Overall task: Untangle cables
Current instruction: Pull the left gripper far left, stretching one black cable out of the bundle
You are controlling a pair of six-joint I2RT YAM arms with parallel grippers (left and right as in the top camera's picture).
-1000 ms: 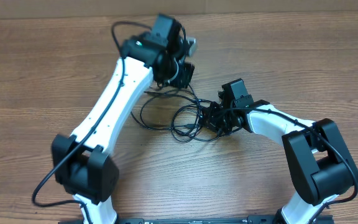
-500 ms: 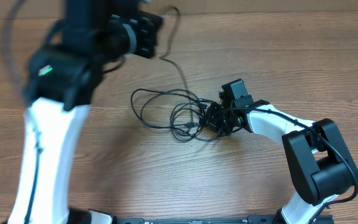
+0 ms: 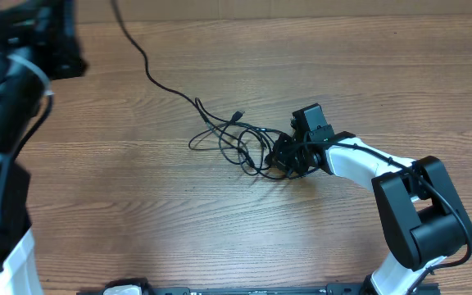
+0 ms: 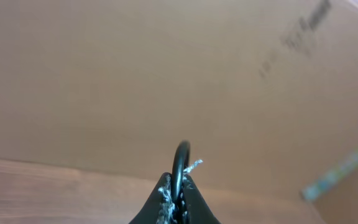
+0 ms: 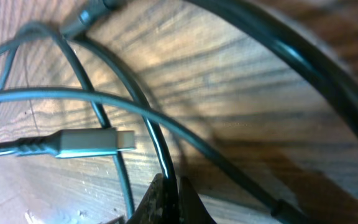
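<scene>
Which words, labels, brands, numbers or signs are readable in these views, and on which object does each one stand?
No text can be read in any view.
Dark marks on the brown surface, left wrist view: too blurred to read.
The cables and the plug: no lettering shows.

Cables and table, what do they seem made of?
The cables look plastic or rubber jacketed: smooth dark sheath, faint sheen, bending in loops. One plug tip seems metal, pale and shiny. The table looks like wood or laminate: brown grain, matte.
</scene>
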